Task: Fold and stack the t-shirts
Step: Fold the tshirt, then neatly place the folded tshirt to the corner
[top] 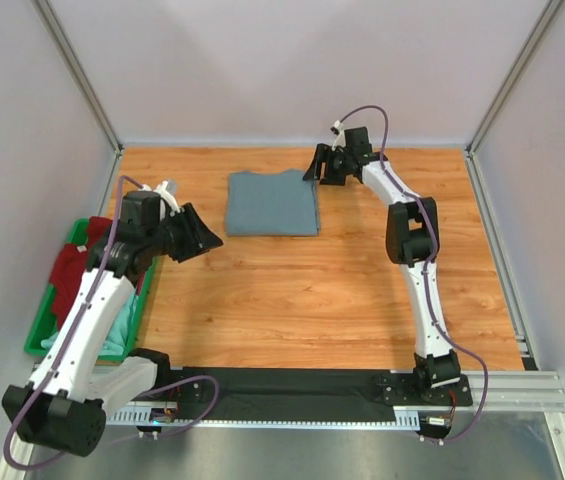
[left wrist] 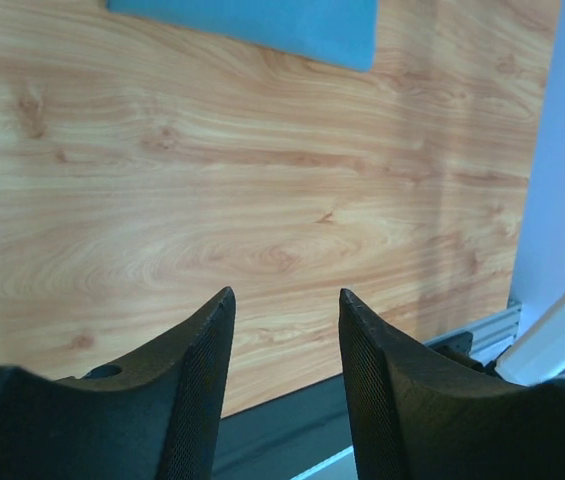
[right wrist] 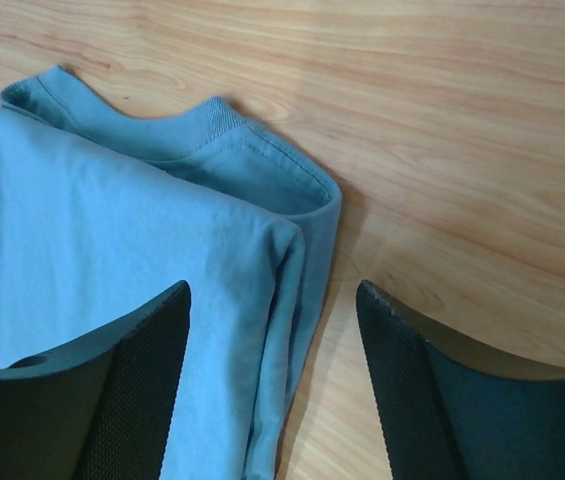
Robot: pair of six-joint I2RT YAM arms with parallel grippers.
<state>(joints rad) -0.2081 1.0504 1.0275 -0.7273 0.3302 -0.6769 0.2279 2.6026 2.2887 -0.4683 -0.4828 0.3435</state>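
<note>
Right gripper [right wrist: 272,290] hangs with jaws spread wide and nothing between them. The folded grey-blue tee [right wrist: 132,250] lies flat on the table [top: 312,300] right beneath it, with the collar just ahead of the fingertips and the folded edge running between them. Left gripper [left wrist: 286,295] is parted too and empty, over bare wood, with that tee's corner well ahead. Behind the left gripper sits the bin [top: 37,335], holding the red tee [top: 70,265] and mint tee [top: 114,332].

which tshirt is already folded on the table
The grey-blue t-shirt, folded flat on the table; the dark red t-shirt and mint-green t-shirt lie bunched in the green bin.
</note>
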